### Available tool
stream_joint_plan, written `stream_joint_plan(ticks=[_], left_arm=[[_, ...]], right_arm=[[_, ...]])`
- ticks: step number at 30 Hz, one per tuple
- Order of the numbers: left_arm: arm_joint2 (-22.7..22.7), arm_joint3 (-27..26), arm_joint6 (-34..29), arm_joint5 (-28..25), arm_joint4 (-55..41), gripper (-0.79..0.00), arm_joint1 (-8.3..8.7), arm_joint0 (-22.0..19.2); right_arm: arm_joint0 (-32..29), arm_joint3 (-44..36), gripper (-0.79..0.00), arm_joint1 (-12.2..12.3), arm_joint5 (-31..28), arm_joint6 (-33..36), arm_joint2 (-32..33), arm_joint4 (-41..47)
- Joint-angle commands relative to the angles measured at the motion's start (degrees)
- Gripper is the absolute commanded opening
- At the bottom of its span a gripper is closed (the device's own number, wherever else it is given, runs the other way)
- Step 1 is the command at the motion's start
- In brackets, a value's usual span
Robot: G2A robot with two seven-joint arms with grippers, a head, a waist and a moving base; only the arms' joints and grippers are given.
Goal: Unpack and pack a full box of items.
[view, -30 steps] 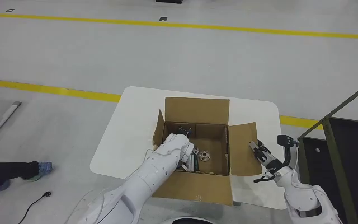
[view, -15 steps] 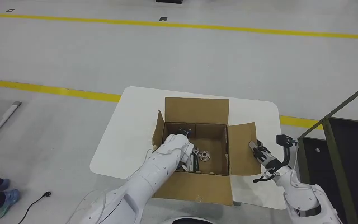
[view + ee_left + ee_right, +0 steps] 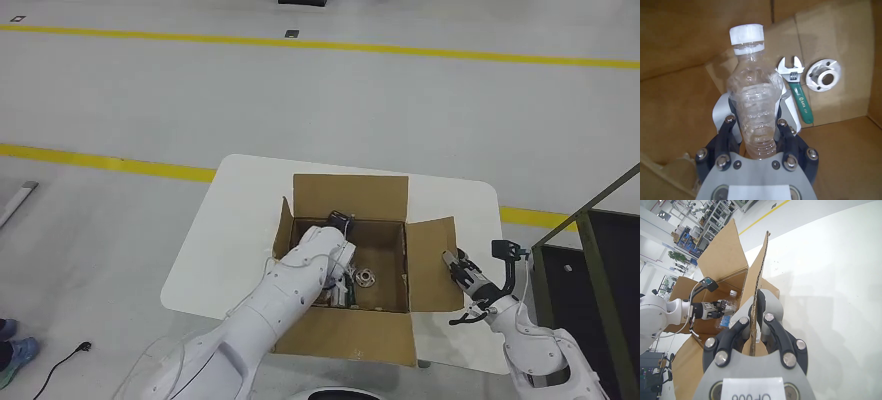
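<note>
An open cardboard box (image 3: 350, 192) stands on the white table (image 3: 225, 240). Inside it, my left gripper (image 3: 755, 100) is shut on a clear plastic bottle (image 3: 751, 75) with a white cap, held above the box floor. From the right wrist view the bottle (image 3: 728, 303) appears upright in the left gripper (image 3: 726, 311). On the box floor beside it lie a green-handled wrench (image 3: 797, 89) and a metal flange (image 3: 823, 74). My right gripper (image 3: 755, 306) is shut on the edge of the box's right flap (image 3: 432, 265), at the table's right side (image 3: 455, 266).
The box's four flaps are folded outward, the front one (image 3: 350, 335) hanging toward me. A dark metal rack (image 3: 590, 285) stands just right of the table. Bare table lies left of the box.
The left arm has risen a little inside the box with the bottle, its wrist shifting toward the back wall. The right gripper holds the flap in nearly the same place.
</note>
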Motion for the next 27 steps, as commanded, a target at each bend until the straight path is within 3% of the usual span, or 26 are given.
stream_joint_plan(ticks=[1, 17, 27], left_arm=[[-0.8, -3.37, -1.52, -0.25, 0.47, -0.785, 0.53, 0.52], [-12.11, -37.17, -13.74, -2.58, 6.45, -0.785, 6.31, 11.0], [-17.64, -49.97, -18.52, -4.03, 4.98, -0.785, 7.61, 13.78]], right_arm=[[0.0, 0.0, -0.785, 0.0, -0.01, 0.0, 0.0, 0.0], [-0.12, -0.39, -0.785, -0.48, 5.18, -8.16, 2.42, 5.37], [0.44, 0.05, -0.785, -0.19, 5.62, -5.67, 3.71, 4.97]])
